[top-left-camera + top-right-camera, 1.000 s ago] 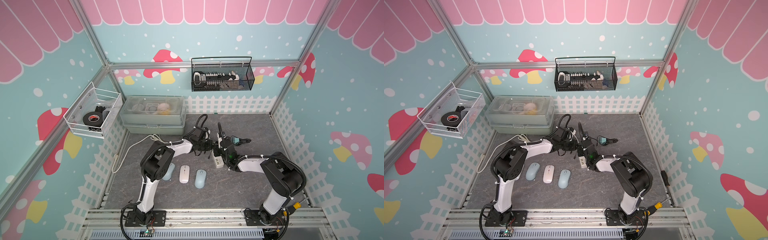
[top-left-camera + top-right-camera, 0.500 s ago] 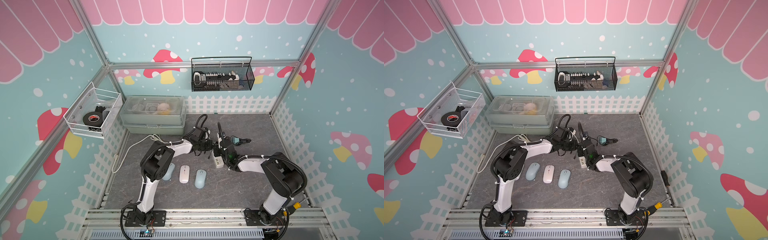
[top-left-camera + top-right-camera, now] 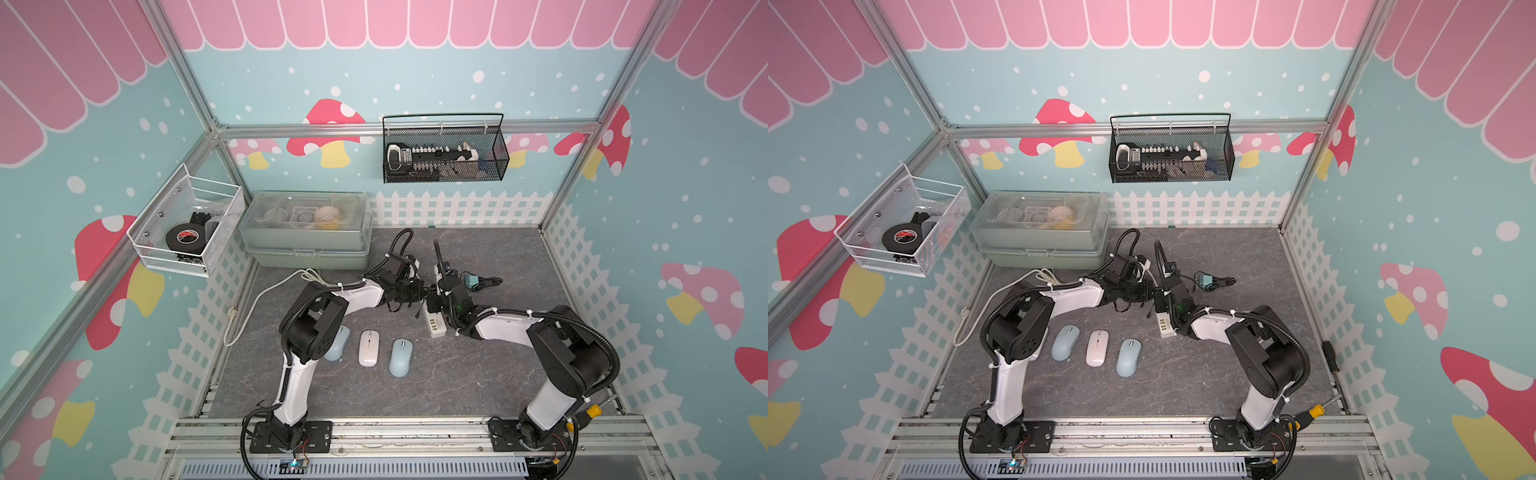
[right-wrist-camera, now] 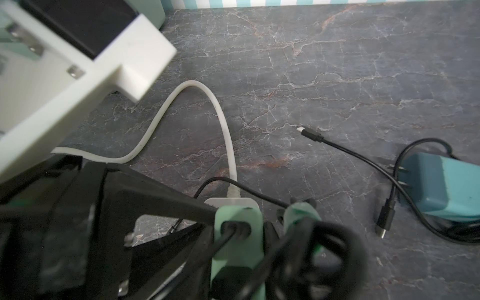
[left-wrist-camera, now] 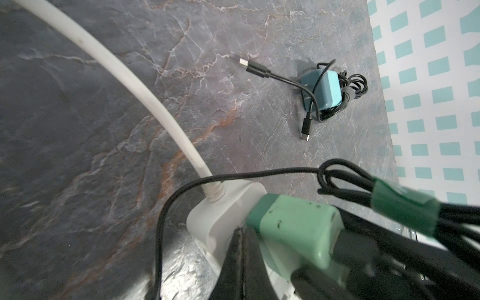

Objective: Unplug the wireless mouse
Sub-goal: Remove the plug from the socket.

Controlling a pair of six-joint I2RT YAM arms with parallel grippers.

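Green plug on power strip; red tape label unreadable.

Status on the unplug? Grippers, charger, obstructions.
Left gripper shut, at the power strip. Right gripper at the green charger, grip unclear. Charger sits on the strip; bundled black cable crowds it.
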